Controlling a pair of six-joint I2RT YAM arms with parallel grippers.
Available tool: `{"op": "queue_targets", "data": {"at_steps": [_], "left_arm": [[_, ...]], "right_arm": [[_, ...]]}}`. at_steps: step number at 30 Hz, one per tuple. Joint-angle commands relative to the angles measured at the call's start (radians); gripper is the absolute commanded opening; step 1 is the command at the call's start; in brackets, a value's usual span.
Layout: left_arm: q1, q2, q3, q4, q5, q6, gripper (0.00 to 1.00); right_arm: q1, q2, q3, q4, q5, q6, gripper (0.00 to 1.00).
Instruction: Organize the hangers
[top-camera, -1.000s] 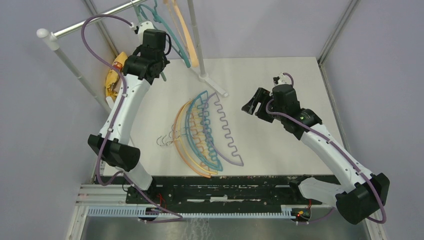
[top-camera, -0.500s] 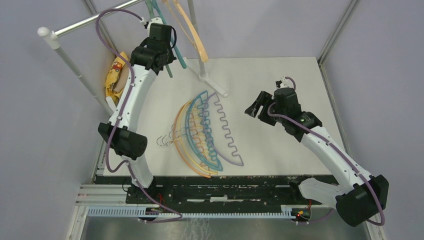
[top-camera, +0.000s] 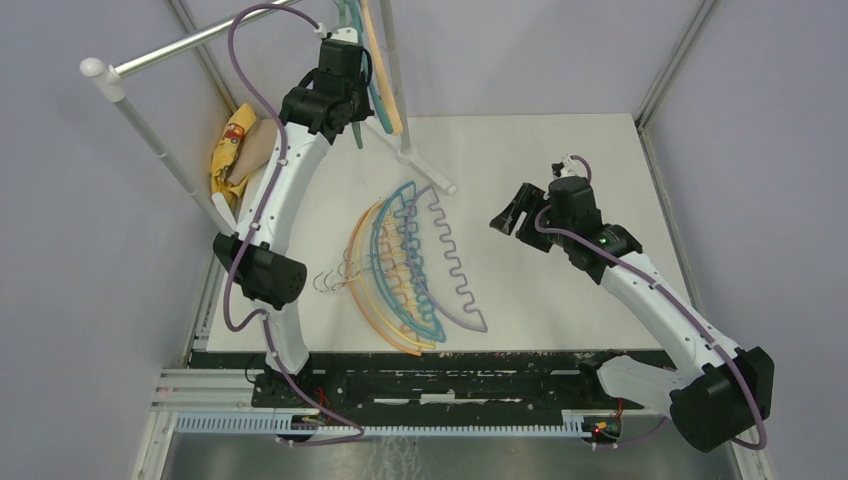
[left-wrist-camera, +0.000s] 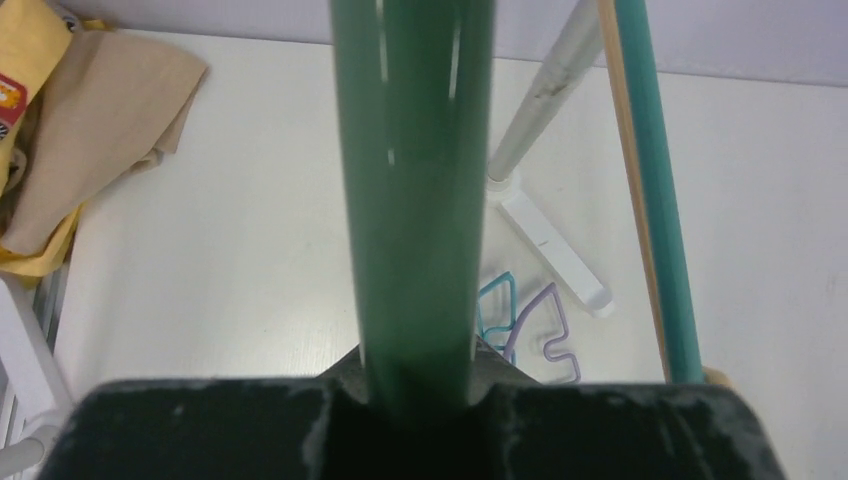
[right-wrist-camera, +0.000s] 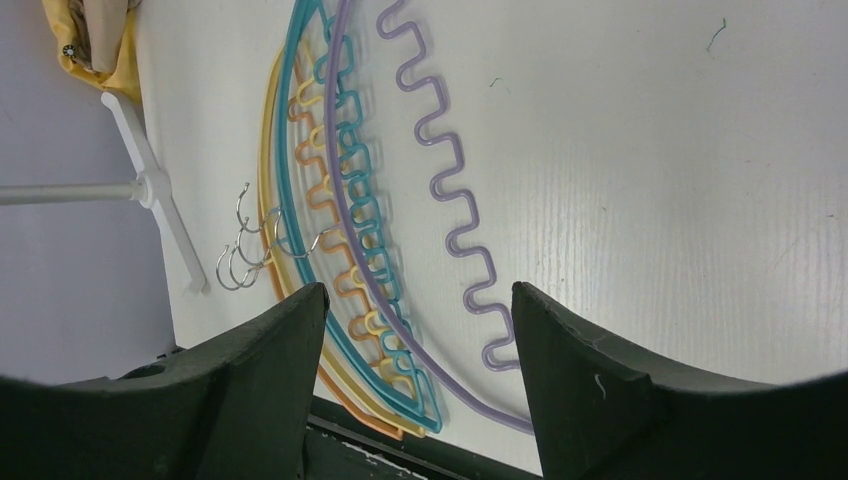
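My left gripper (top-camera: 349, 56) is raised at the rack rail and is shut on a green hanger (top-camera: 357, 135), whose thick bar fills the left wrist view (left-wrist-camera: 415, 200). A teal hanger (top-camera: 375, 95) and an orange hanger (top-camera: 390, 95) hang on the rail right beside it; the left wrist view shows the teal one (left-wrist-camera: 655, 200). A pile of hangers (top-camera: 405, 265) in teal, yellow, orange and purple lies mid-table, metal hooks (right-wrist-camera: 250, 250) to the left. My right gripper (top-camera: 505, 215) is open and empty, right of the pile and above the purple hanger (right-wrist-camera: 440, 180).
The rack's silver rail (top-camera: 180, 45) runs across the back left, with a white upright (top-camera: 393, 80) and a white foot (top-camera: 428, 172) on the table. A yellow and tan cloth (top-camera: 232, 150) lies at the left edge. Frame posts stand at the table's corners.
My left arm has lifted and swung right along the rail with the green hanger, up against the hanging teal and orange ones. My right gripper shifted slightly, then stayed still.
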Motion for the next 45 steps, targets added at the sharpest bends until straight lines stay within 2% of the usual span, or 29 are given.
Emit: {"op": "queue_targets", "data": {"at_steps": [1, 5, 9, 14, 20, 22, 26, 30, 34, 39, 45], "left_arm": [[-0.017, 0.026, 0.047, 0.023, 0.068, 0.100, 0.03], [-0.016, 0.052, 0.052, 0.029, 0.075, 0.098, 0.03], [-0.017, 0.045, 0.038, 0.043, 0.069, 0.087, 0.16], [-0.017, -0.048, -0.049, 0.114, 0.072, 0.094, 0.52], [-0.017, -0.167, -0.179, 0.160, 0.092, 0.110, 0.90], [-0.017, -0.211, -0.230, 0.165, 0.118, 0.113, 0.99], [-0.016, -0.369, -0.442, 0.242, 0.227, 0.114, 0.99], [-0.017, -0.600, -0.740, 0.379, 0.307, 0.103, 0.99], [-0.017, -0.803, -0.961, 0.437, 0.389, 0.072, 0.99], [-0.017, -0.956, -1.118, 0.418, 0.415, 0.045, 0.99], [-0.017, -1.013, -1.221, 0.370, 0.375, 0.027, 0.99]], "right_arm": [[-0.007, 0.007, 0.002, 0.050, -0.014, 0.004, 0.76], [-0.013, 0.007, 0.006, 0.047, -0.014, -0.002, 0.76], [-0.018, 0.009, 0.009, 0.042, -0.017, -0.005, 0.83], [-0.020, 0.011, 0.008, 0.043, -0.027, -0.010, 0.88], [-0.019, 0.034, 0.026, 0.020, -0.051, -0.047, 0.93], [-0.021, 0.038, 0.030, 0.013, -0.051, -0.068, 0.94], [-0.020, 0.046, 0.030, 0.004, -0.056, -0.103, 0.96], [-0.018, 0.066, 0.013, 0.033, -0.102, -0.121, 0.96], [-0.004, 0.117, 0.014, 0.054, -0.138, -0.135, 0.95], [0.084, 0.197, 0.046, 0.084, -0.120, -0.158, 0.91], [0.255, 0.384, 0.170, 0.115, -0.085, -0.180, 0.86]]}}
